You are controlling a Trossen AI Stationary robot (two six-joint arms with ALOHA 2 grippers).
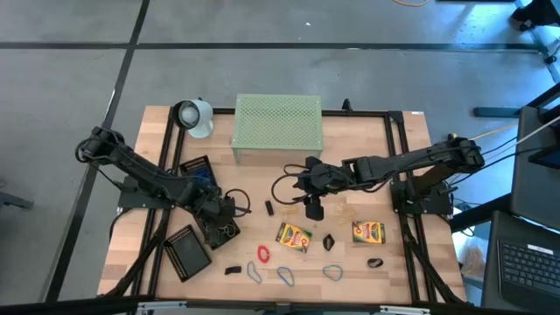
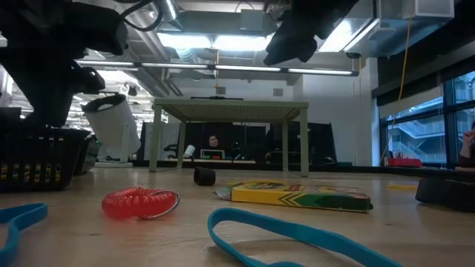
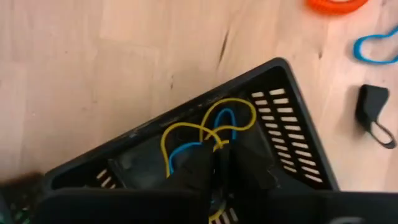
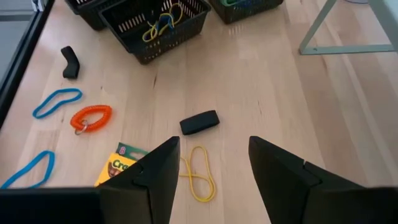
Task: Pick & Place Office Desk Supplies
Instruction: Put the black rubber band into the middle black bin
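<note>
Right jaws (image 4: 211, 168) wide over wooden table (image 4: 261, 81), yellow band (image 4: 199, 171) below

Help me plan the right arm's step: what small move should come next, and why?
Probably lower the right end effector straight down. Its fingers stand open above the yellow rubber band lying loose on the table, which shows between them.
</note>
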